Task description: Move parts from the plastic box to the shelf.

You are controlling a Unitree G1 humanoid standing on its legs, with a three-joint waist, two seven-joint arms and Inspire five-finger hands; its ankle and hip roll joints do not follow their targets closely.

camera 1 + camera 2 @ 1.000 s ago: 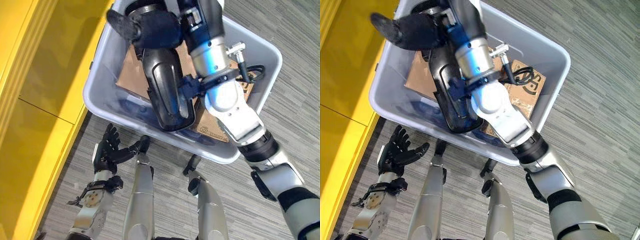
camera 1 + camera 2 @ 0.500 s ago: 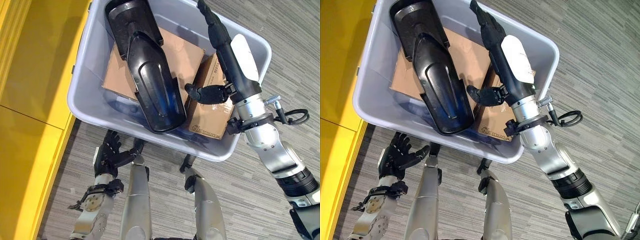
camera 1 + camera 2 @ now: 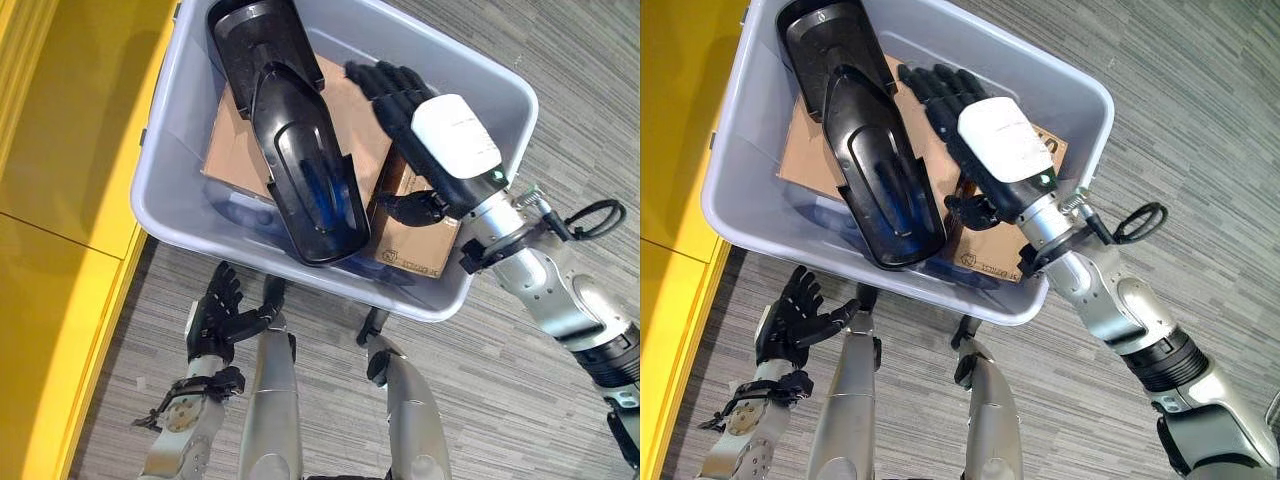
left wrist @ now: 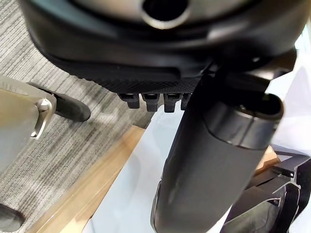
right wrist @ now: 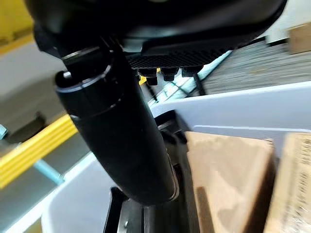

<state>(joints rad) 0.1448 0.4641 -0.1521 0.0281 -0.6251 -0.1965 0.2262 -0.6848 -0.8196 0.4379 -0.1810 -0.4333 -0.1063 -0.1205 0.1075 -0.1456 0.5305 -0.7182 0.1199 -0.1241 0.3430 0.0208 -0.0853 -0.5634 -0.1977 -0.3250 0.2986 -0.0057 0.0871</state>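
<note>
A long black plastic part (image 3: 300, 150) lies slantwise in the grey plastic box (image 3: 160, 130), resting on a flat cardboard box (image 3: 230, 150). My right hand (image 3: 440, 140) hovers open over the box's right half, its fingers (image 3: 935, 85) spread above the cardboard just right of the black part and holding nothing. In the right wrist view its thumb (image 5: 116, 131) stands over the black part inside the box. My left hand (image 3: 215, 315) hangs open below the box's near wall, over the floor. The yellow shelf (image 3: 60, 200) runs along the left.
A second cardboard box (image 3: 415, 245) lies in the plastic box's near right corner, under my right hand. Grey striped carpet (image 3: 560, 120) surrounds the box on the right and near sides. The box stands close against the shelf.
My right hand has come off the black part, swung to the box's right side, and now tips down over the cardboard toward the part. The view has shifted a little.
</note>
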